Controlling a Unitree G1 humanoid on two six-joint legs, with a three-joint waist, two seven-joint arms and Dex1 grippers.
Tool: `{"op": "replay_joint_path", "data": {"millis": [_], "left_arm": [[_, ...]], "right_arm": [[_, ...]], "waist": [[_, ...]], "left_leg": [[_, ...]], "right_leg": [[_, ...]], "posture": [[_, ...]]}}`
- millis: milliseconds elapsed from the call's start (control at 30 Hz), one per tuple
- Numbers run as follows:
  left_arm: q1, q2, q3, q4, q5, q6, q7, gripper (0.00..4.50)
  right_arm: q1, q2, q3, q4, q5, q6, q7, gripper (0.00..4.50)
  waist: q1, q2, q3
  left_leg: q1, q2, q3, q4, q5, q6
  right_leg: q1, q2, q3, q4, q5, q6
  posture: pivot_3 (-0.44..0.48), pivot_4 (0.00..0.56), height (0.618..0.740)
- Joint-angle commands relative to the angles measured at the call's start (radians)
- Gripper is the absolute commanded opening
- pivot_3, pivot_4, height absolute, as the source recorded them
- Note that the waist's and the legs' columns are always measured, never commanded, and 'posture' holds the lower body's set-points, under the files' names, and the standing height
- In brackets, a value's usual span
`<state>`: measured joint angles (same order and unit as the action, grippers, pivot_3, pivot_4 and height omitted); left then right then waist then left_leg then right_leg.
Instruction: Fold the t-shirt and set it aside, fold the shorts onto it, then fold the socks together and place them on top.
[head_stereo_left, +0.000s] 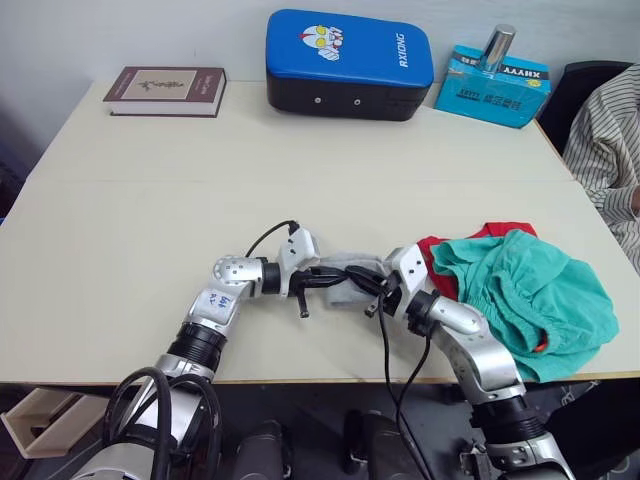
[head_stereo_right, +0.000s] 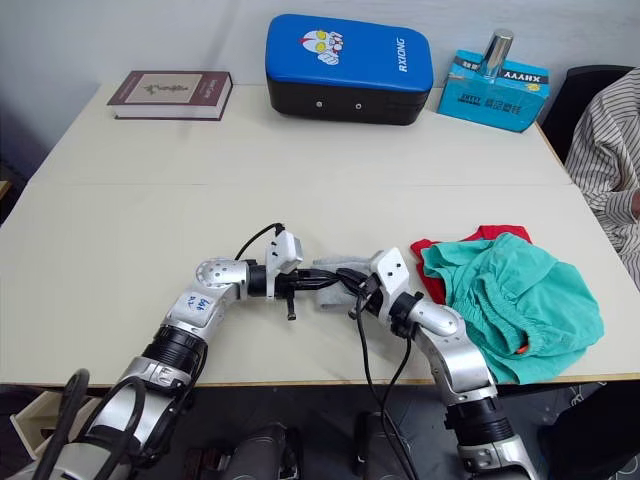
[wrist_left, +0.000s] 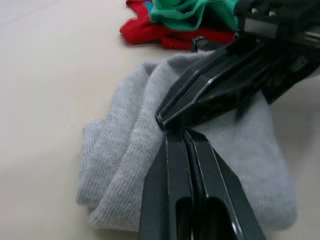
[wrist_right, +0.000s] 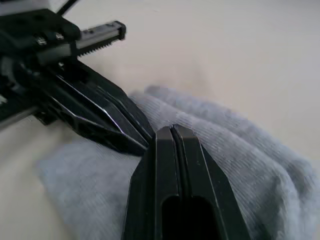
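The soft light grey ankle socks (wrist_left: 210, 165) lie in a small heap on the pale table (head_stereo_left: 150, 230), near the front edge, just left of the clothes pile; the left gripper (wrist_left: 176, 131) and the right gripper (wrist_right: 172, 131) meet tip to tip on top of them. Both look squeezed tight with no gap; I cannot tell if either has really pinched any sock, or is only pressing down.

To do this step well, I think the socks should lie flat, one right on the other, edges lined up, before the lift; pinch both layers at once so none slips; lift slowly.

The baggy teal-green shorts (head_stereo_left: 525, 290) sit on the bright red t-shirt (head_stereo_left: 432, 245), which peeks out underneath; that is where the socks go.

Counting: one sock bundle, which I take to be two socks; one shorts; one t-shirt; two grippers.
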<state>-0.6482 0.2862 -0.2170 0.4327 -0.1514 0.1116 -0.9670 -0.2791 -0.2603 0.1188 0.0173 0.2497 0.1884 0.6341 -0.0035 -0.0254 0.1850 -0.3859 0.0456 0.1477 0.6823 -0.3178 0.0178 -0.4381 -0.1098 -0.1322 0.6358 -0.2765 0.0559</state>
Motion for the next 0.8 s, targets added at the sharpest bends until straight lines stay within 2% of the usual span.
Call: {"op": "replay_joint_path", "data": {"millis": [33,167,233,300,400,467,533,633,667,800], "left_arm": [[0.03,0.002,-0.019,0.01,0.034,-0.004,0.012,0.04],[0.038,0.011,-0.022,0.008,0.041,-0.021,-0.003,0.04],[0.035,0.015,-0.022,0.012,0.04,-0.038,-0.021,0.0],[0.027,0.015,-0.017,0.02,0.039,-0.05,-0.024,0.0],[0.004,0.01,-0.004,0.044,0.039,-0.08,-0.023,0.0],[-0.01,0.009,0.002,0.059,0.04,-0.09,-0.023,0.0],[-0.022,0.009,0.005,0.075,0.043,-0.106,-0.024,0.0],[-0.036,0.009,0.011,0.097,0.046,-0.12,-0.023,0.0],[-0.039,0.009,0.014,0.104,0.045,-0.122,-0.023,0.0],[-0.046,0.012,0.017,0.126,0.051,-0.137,-0.024,0.0]], "right_arm": [[-0.002,0.008,-0.056,0.051,0.002,-0.052,-0.032,0.0],[0.015,-0.034,-0.117,0.005,0.057,0.033,-0.026,0.0],[0.011,-0.042,-0.16,-0.094,0.167,0.161,-0.023,0.36],[-0.001,-0.064,-0.205,-0.185,0.271,0.303,-0.035,0.93],[-0.034,-0.145,-0.303,-0.26,0.495,0.676,-0.096,1.98],[-0.064,-0.205,-0.36,-0.258,0.634,0.946,-0.141,2.57],[-0.112,-0.211,-0.451,-0.213,0.747,1.172,-0.224,3.32],[-0.178,-0.166,-0.576,-0.154,0.819,1.35,-0.321,4.27],[-0.194,-0.152,-0.598,-0.136,0.82,1.389,-0.342,4.45],[-0.255,-0.058,-0.654,-0.05,0.864,1.426,-0.487,4.45]], "waist": [[0.0,0.0,0.0],[0.001,0.0,0.0],[0.0,0.0,0.0],[0.0,0.001,0.0],[0.0,0.001,0.0],[0.0,0.002,0.0],[0.001,0.002,0.0],[0.002,0.002,0.0],[0.001,0.002,0.0],[-0.001,0.002,0.0]], "left_leg": [[0.001,0.0,0.0,0.0,0.0,0.0],[0.007,0.0,-0.002,0.0,0.0,0.001],[0.008,0.001,-0.002,-0.001,-0.001,0.001],[0.008,0.002,-0.002,-0.001,-0.001,0.0],[0.009,0.002,-0.002,-0.001,-0.002,0.0],[0.008,0.002,-0.002,-0.001,-0.002,0.001],[0.008,0.003,-0.003,-0.001,-0.002,0.002],[0.008,0.002,-0.003,-0.002,-0.002,0.002],[0.008,0.002,-0.003,-0.002,-0.002,0.002],[0.008,0.002,-0.002,-0.002,-0.002,0.002]], "right_leg": [[0.001,0.0,0.0,0.0,0.0,0.0],[0.01,-0.002,0.0,-0.004,0.0,0.0],[0.011,-0.004,0.001,-0.005,0.0,0.0],[0.011,-0.005,0.001,-0.005,0.0,0.0],[0.011,-0.005,0.001,-0.005,0.0,-0.001],[0.011,-0.006,0.001,-0.006,0.0,-0.001],[0.011,-0.006,0.001,-0.006,0.0,-0.001],[0.011,-0.006,0.001,-0.007,0.0,-0.001],[0.011,-0.006,0.001,-0.007,0.0,-0.001],[0.01,-0.005,0.001,-0.006,0.0,-0.001]], "posture": [[0.0,0.15,0.74],[0.0,0.15,0.74],[0.0,0.15,0.74],[0.0,0.15,0.74],[0.0,0.15,0.74],[0.0,0.15,0.74],[0.0,0.15,0.74],[0.0,0.15,0.74],[0.0,0.15,0.74],[0.0,0.15,0.74]]}}
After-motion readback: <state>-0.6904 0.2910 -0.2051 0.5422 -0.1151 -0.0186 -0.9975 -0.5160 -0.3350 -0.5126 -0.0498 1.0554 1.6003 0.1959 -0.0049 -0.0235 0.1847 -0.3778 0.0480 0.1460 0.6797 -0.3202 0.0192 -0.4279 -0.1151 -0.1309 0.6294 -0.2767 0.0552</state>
